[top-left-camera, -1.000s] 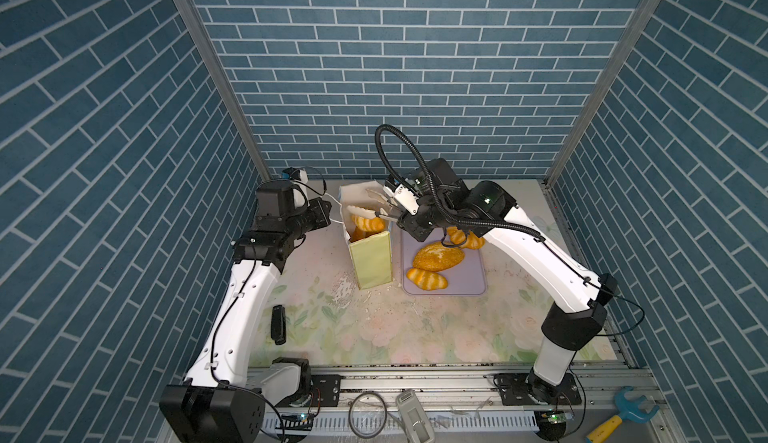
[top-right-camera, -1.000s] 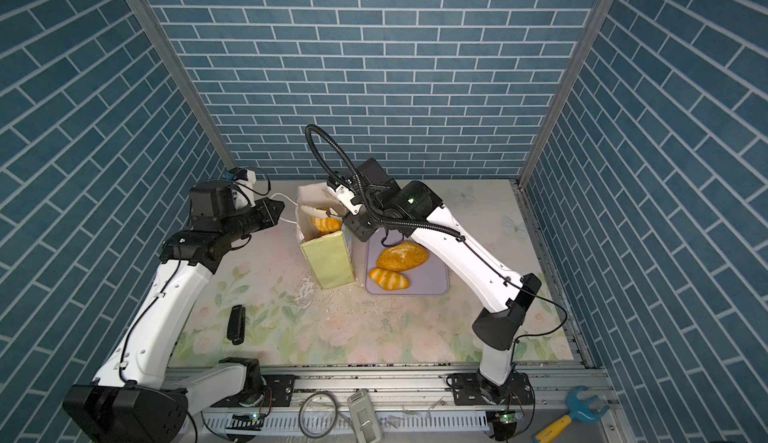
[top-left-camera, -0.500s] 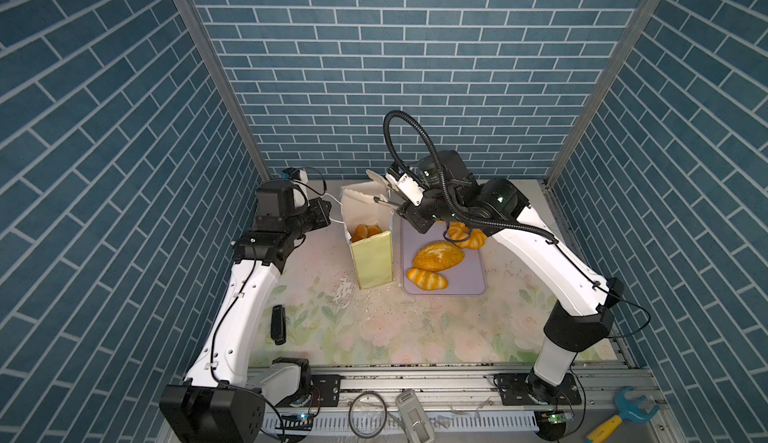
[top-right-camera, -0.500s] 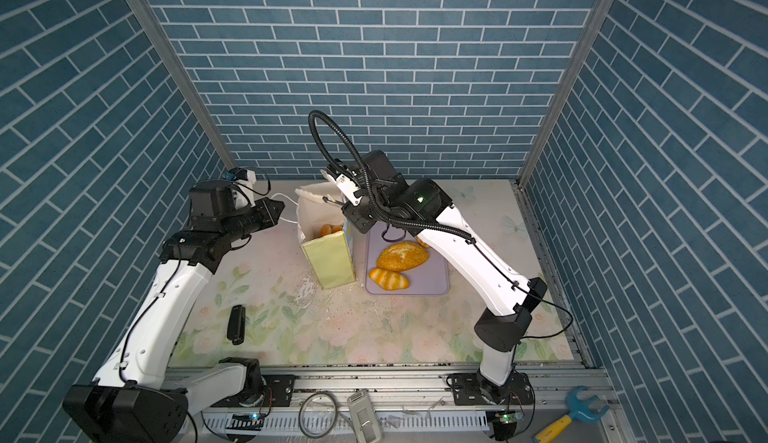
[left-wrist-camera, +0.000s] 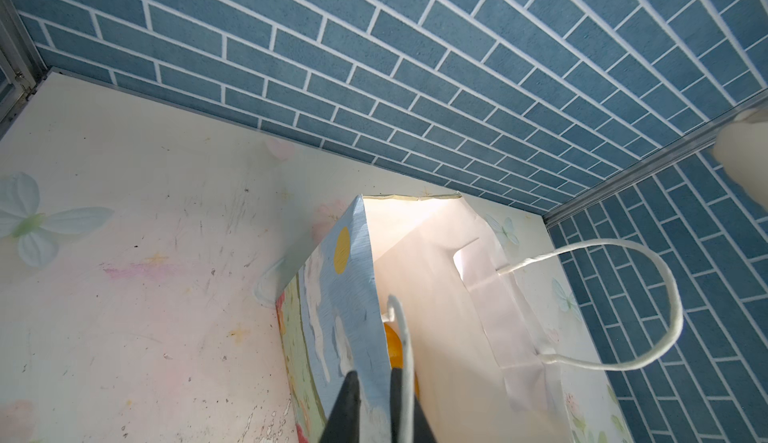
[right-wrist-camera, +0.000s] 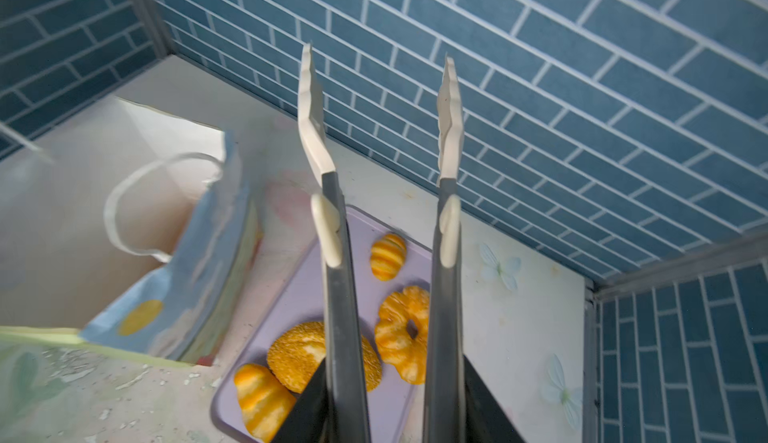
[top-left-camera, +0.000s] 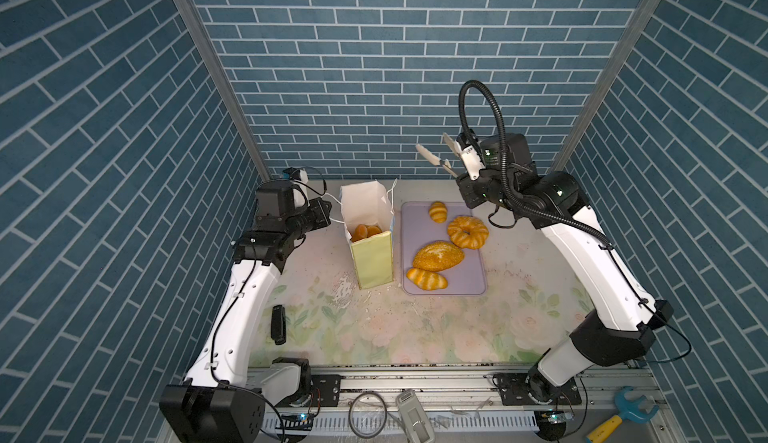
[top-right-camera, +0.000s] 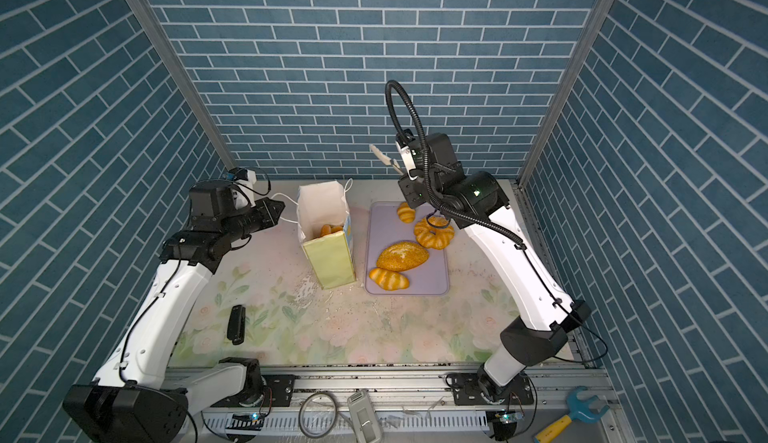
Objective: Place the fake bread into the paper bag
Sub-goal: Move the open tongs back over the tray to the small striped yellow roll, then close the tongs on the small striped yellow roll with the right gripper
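Paper bag (top-left-camera: 372,260): upright on floral mat (top-left-camera: 415,337), mouth open. All places below are given rel. to it.
Bread in bag (top-left-camera: 365,231): a few pcs low inside; count unclear.
Lilac tray (top-left-camera: 469,278): just beside bag, on R-arm side.
Bread not yet bagged: 4 pcs on tray.
- Striped roll (top-left-camera: 426,278): by bag's front corner.
- Seeded loaf (top-left-camera: 437,256): touching that roll.
- Twisted ring (top-left-camera: 467,232): farthest from bag.
- Small roll (top-left-camera: 437,211): level w/ bag's back wall.
L gripper (left-wrist-camera: 374,382): jaws closed on one of bag's cord handles; appears to steady the mouth.
R gripper (top-left-camera: 463,166): clamped on tongs (top-left-camera: 432,158). Tong arms apart, nothing between tips. Raised above tray's far end, clear of bag.
Stage (est.): partly done; next pick prob. from tray.
Risk 1: glossy pcs may slip from tongs if pinched off-centre.
Risk 2: tong tip or bread may snag rim or loose cord handle (left-wrist-camera: 623,308); thin paper could crumple or tip.
Risk 3: too hard a pull by L gripper could tilt bag and spill contents.
Risk 4: loaf looks wide vs bag mouth; may jam if lowered flat.
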